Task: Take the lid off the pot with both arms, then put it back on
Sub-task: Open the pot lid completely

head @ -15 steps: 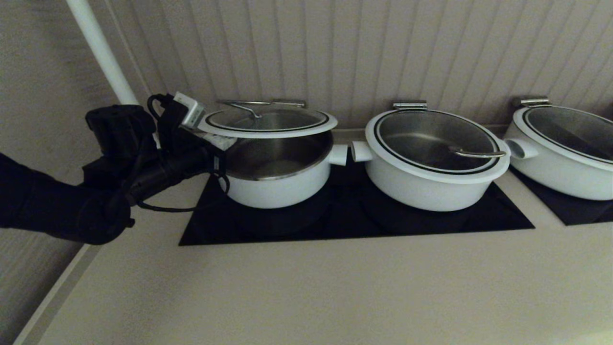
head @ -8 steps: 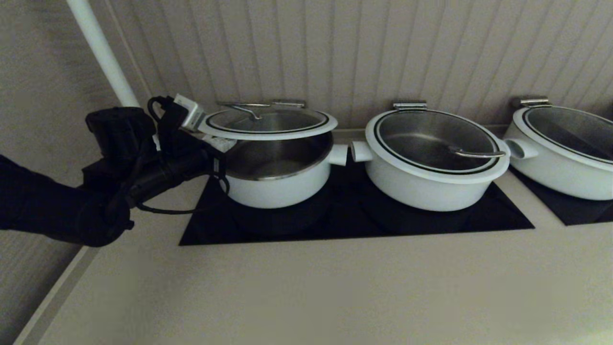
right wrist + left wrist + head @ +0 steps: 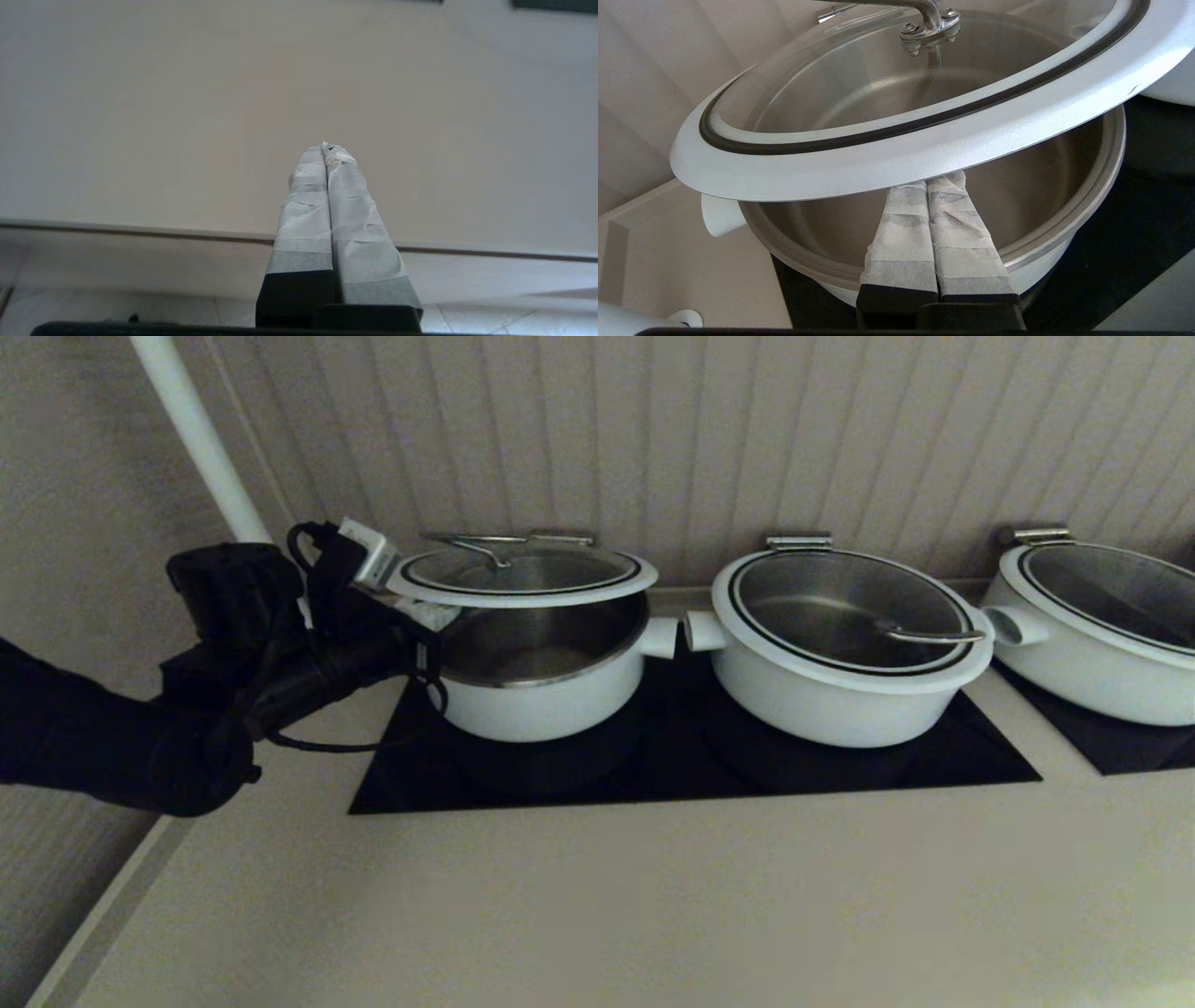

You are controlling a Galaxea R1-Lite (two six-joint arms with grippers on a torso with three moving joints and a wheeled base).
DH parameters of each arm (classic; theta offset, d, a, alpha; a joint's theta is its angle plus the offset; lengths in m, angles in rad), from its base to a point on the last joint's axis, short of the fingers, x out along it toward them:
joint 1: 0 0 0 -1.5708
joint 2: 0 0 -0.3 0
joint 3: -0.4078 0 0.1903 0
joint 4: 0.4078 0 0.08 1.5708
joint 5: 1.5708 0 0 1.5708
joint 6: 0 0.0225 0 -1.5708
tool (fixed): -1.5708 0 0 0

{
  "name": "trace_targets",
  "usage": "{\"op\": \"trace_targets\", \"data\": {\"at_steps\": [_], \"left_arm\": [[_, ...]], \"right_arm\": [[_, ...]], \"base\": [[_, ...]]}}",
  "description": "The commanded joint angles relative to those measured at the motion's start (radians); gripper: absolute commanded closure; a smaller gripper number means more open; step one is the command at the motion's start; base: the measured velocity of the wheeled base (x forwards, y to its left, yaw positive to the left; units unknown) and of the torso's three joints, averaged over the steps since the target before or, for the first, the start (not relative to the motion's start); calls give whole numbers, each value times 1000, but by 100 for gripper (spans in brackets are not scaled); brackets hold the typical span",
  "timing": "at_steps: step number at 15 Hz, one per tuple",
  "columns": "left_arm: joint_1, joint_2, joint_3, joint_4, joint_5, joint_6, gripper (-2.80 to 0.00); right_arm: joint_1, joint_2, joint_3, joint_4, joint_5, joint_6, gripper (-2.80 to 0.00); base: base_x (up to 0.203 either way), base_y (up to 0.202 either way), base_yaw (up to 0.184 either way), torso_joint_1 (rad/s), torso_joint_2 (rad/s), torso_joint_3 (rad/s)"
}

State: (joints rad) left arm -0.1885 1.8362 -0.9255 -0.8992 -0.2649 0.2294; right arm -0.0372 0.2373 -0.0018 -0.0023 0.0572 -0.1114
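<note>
The lid [image 3: 523,574], glass with a white rim, black ring and slim steel handle, is raised above the pot [image 3: 541,695], the leftmost and deepest white pot. My left gripper [image 3: 420,613] is at the pot's left side. In the left wrist view the left gripper [image 3: 931,179] is shut, its wrapped fingers pressed together, reaching over the pot [image 3: 1069,219] edge with their tips under the lid's white rim [image 3: 896,154]. The pot's steel inside shows and looks empty. My right gripper [image 3: 325,149] is shut and empty over a plain beige surface, outside the head view.
Two wider white pots [image 3: 840,644] [image 3: 1092,625] with lids stand to the right on black hobs [image 3: 691,756]. A panelled wall runs close behind. A white pipe [image 3: 196,439] rises at the back left. The beige counter [image 3: 597,896] stretches in front.
Almost nothing: the left arm and the raised lid have shifted only slightly and hold about the same height.
</note>
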Motion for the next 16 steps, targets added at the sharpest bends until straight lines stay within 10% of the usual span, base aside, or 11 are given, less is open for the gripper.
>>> {"op": "trace_targets", "data": {"at_steps": [1,16], "left_arm": [[0,-3,0,-6,-2,1,0],[0,-25,-12,-7,24,-2,0]], "right_arm": [[7,-63,2,-1,1,-1,0],[22,-237,2,1,1,2,0]], "base": [[0,0,0,0,0,0],[0,0,0,0,0,0]]}}
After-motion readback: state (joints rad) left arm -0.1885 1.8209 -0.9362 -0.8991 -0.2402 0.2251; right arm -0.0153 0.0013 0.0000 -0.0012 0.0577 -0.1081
